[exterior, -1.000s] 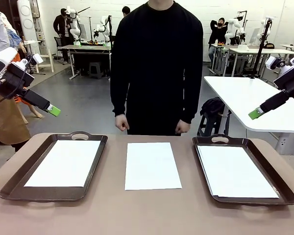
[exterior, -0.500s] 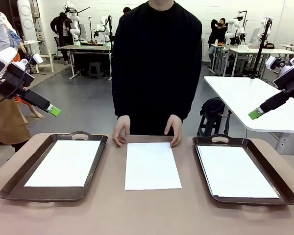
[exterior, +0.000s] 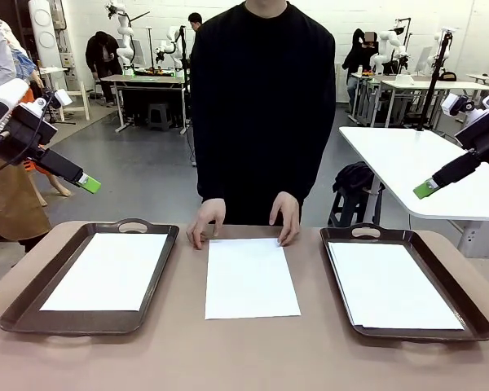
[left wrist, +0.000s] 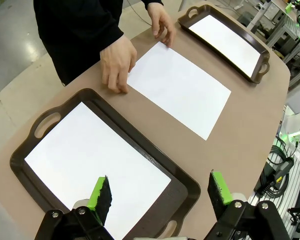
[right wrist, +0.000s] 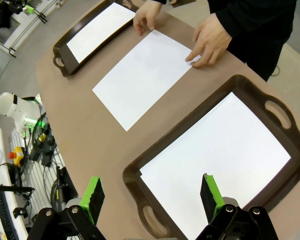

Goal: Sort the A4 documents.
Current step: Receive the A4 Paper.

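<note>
**Claws released, raised clear of the worktop**

Left claw (left wrist: 157,192) and right claw (right wrist: 150,195) spread wide, grasping nothing. Below: a sheet in the left tray (exterior: 159,269), another in the right tray (exterior: 440,273). Between them, loose A4 sheet (exterior: 251,278) on the worktop (exterior: 244,358), the person's hands (exterior: 206,221) touching its far edge. Sorting apparently not begun; for now, both claws stay still.

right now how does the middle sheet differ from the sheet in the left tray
The middle sheet lies bare on the table; the left sheet lies inside the left tray. The person's hands touch the middle sheet's far corners; nothing touches the left sheet. The middle sheet looks slightly skewed; the left sheet sits square in its tray. Both are plain white, flat A4 pages.
</note>
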You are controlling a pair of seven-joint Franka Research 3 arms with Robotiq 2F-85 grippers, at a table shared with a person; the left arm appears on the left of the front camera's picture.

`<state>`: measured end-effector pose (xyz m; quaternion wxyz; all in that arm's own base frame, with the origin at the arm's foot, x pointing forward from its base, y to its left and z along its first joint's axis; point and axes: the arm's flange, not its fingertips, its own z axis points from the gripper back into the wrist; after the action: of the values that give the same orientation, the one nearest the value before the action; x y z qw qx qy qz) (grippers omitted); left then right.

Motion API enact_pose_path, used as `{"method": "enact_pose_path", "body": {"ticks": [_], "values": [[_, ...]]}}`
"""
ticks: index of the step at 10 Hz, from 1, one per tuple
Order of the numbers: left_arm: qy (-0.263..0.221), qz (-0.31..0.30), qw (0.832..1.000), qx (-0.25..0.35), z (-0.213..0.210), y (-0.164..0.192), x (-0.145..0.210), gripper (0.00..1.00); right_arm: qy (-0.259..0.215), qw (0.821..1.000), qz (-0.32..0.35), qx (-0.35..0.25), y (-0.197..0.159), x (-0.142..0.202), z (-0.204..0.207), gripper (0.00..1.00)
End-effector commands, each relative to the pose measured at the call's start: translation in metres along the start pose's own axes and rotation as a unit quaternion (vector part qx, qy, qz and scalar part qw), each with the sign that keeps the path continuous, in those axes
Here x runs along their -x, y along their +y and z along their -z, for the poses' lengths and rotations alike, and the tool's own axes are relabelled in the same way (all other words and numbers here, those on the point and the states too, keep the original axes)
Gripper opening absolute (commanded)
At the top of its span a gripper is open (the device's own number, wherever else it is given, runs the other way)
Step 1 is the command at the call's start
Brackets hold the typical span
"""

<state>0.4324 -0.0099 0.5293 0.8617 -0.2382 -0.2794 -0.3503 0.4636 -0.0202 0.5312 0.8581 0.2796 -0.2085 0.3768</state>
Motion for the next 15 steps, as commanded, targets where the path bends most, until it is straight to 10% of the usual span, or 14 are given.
{"method": "enact_pose_path", "body": {"ticks": [1, 15], "values": [[0.000, 0.003, 1.000, 0.000, 0.0002, -0.0002, -0.0001, 1.00, -0.002, 1.000, 0.000, 0.002, 0.0004, -0.0005, 0.0010, 1.00], [0.000, 0.003, 1.000, 0.000, 0.0002, -0.0002, -0.0001, 1.00, -0.002, 1.000, 0.000, 0.002, 0.0004, -0.0005, 0.0010, 1.00]]}}
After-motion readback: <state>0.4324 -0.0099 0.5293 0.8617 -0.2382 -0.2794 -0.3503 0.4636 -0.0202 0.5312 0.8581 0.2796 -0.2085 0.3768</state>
